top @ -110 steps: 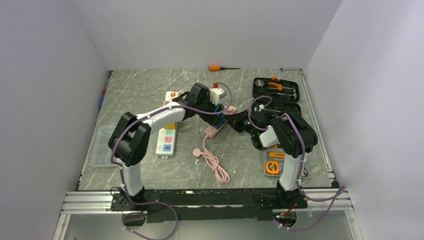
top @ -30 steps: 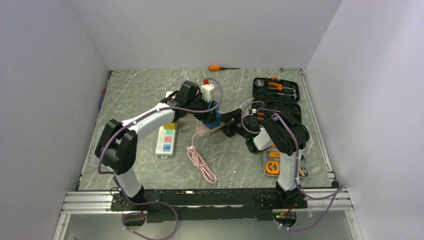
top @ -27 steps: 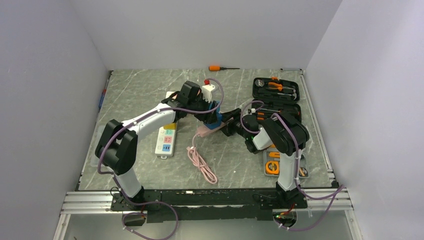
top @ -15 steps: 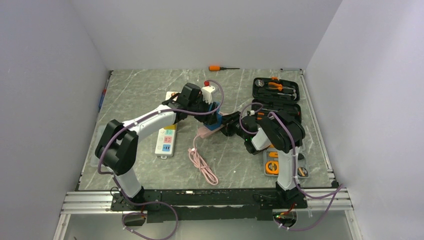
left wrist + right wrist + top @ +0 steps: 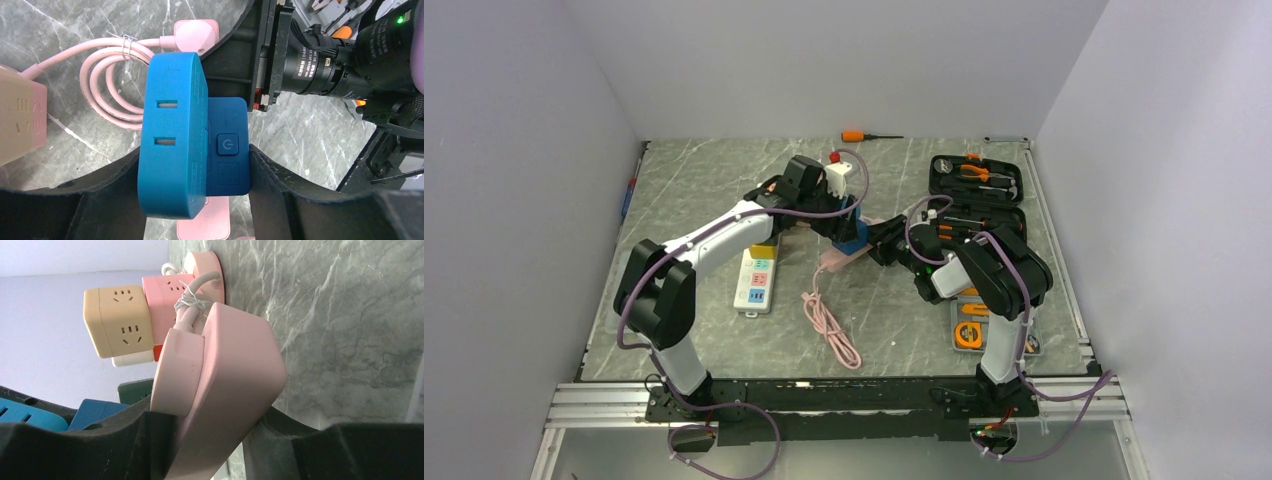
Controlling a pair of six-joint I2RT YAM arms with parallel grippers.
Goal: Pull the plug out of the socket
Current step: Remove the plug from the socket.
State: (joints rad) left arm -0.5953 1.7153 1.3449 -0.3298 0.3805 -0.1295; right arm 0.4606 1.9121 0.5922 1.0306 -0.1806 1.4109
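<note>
My left gripper [image 5: 849, 232] is shut on the blue plug [image 5: 852, 238]. In the left wrist view the blue plug [image 5: 192, 150] fills the gap between my black fingers [image 5: 280, 185], its two slots and power button facing the camera. My right gripper [image 5: 876, 243] is shut on the pink socket strip [image 5: 842, 258], which shows large and tilted in the right wrist view [image 5: 225, 375]. The plug sits right above the strip [image 5: 202, 222]. Whether its pins are still in the socket is hidden. The strip's pink cable [image 5: 829, 320] trails toward me.
A white power strip [image 5: 757, 272] with yellow and pink cube sockets [image 5: 120, 320] lies left of the grippers. An open black tool case [image 5: 976, 180] stands at the back right, more tools [image 5: 969, 330] at the right. An orange screwdriver [image 5: 859, 135] lies at the back edge.
My left gripper has shifted slightly back and up with the blue plug. My right gripper still holds the pink strip and has moved a little left. The cable has barely shifted.
</note>
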